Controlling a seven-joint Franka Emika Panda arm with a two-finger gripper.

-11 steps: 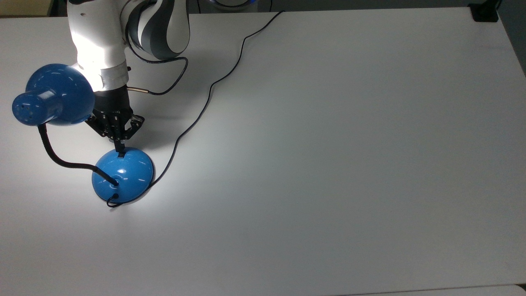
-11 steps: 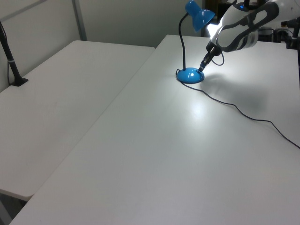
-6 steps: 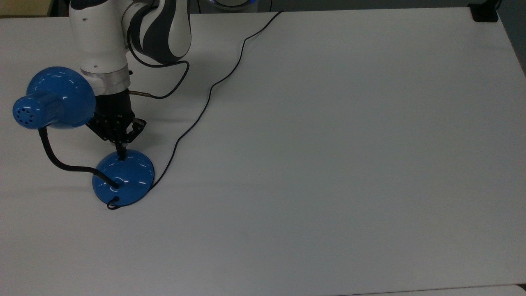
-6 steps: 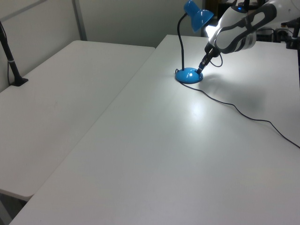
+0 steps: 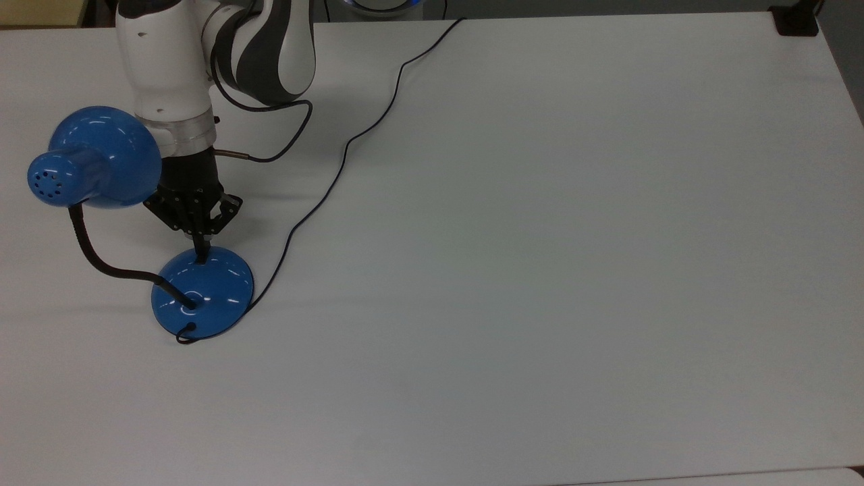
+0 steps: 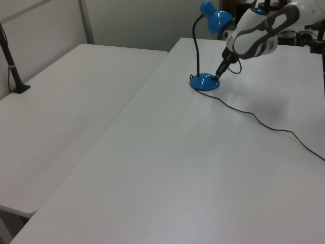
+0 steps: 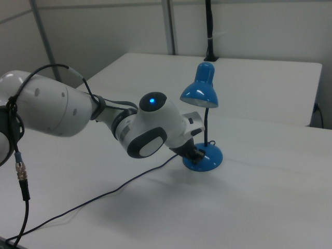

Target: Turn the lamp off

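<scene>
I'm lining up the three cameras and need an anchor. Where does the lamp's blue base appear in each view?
Top view: the lamp's base lies low at the top view's left, gripper at its upper edge.
Left view: base upper right of centre.
Right view: base right of centre.
Shared landmark: the black cord running away from the base.

A robotics lab, it appears: plain white tables (image 6: 152, 168) pushed together, pale partition walls (image 7: 104, 31), and a white Franka arm (image 7: 46, 111) with a glowing blue status light.
</scene>
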